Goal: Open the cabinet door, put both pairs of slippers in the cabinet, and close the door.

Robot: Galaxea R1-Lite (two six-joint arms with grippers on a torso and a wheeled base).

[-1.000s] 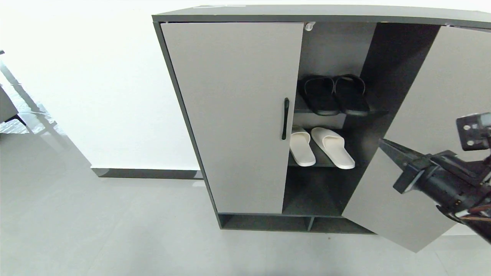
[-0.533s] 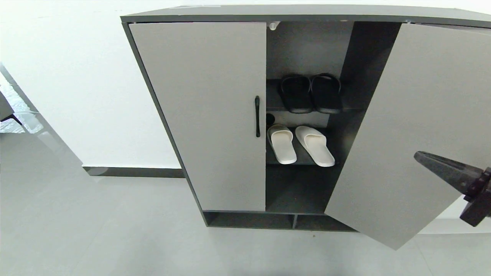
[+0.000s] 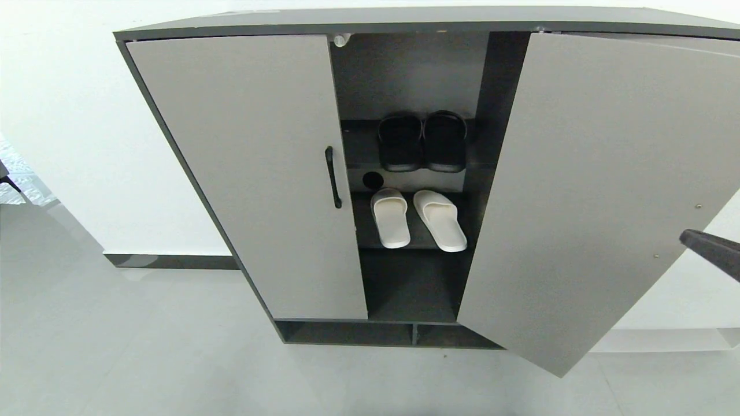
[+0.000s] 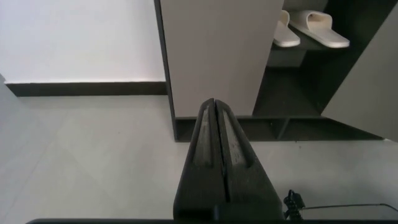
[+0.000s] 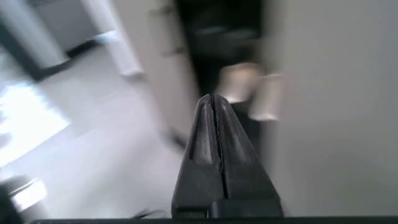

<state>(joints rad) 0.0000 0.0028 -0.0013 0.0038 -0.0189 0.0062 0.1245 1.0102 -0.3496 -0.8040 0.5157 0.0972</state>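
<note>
Black slippers (image 3: 422, 141) above white slippers (image 3: 419, 218) inside cabinet (image 3: 404, 17); right door (image 3: 578, 190) open

- Setting: a home-like entry area, indoors.
- A shoe cabinet (image 3: 404, 18) stands against a plain white wall (image 3: 63, 104), with black slippers (image 3: 422, 141) and white slippers (image 3: 419, 218) on its shelves.
- Glossy grey floor (image 3: 115, 358); dark skirting board (image 3: 173, 262) along the wall's foot.

left gripper (image 4: 214, 107): fingers pressed together, empty, hanging above the floor (image 4: 93, 155)
white slippers (image 4: 320, 30): side by side on a cabinet (image 4: 217, 129) shelf
grey door (image 4: 221, 56): swung open
</note>
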